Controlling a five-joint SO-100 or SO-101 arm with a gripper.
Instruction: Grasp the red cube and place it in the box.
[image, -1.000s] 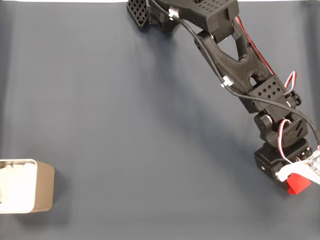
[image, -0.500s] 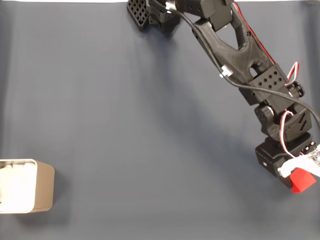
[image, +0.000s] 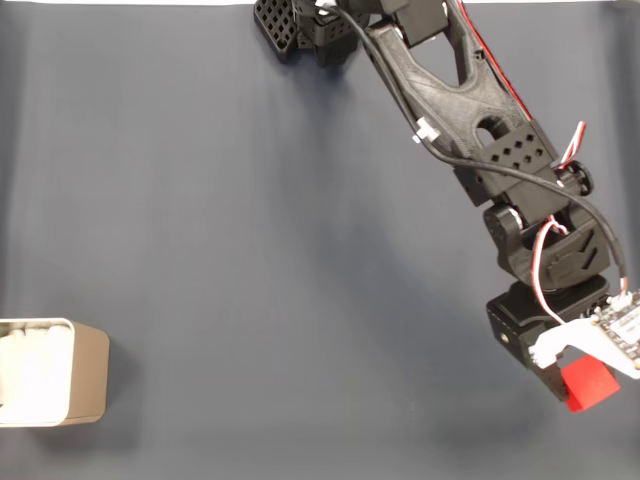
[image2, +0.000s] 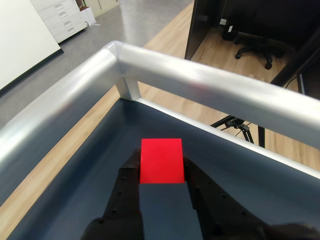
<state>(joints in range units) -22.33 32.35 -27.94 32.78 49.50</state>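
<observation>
Although the arm's wrist covers most of the gripper in the fixed view, the wrist view shows its 2 black fingers closed against the sides of the red cube. The box, cut off at the left edge, sits well apart on the dark mat.

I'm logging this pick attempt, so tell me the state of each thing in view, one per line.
Small bright red cube: between the black gripper fingers, near the mat's corner.
Black two-finger gripper: shut on the red cube.
Beige square box with white interior: upright, open, nothing visible inside, at the fixed view's left edge.
</observation>
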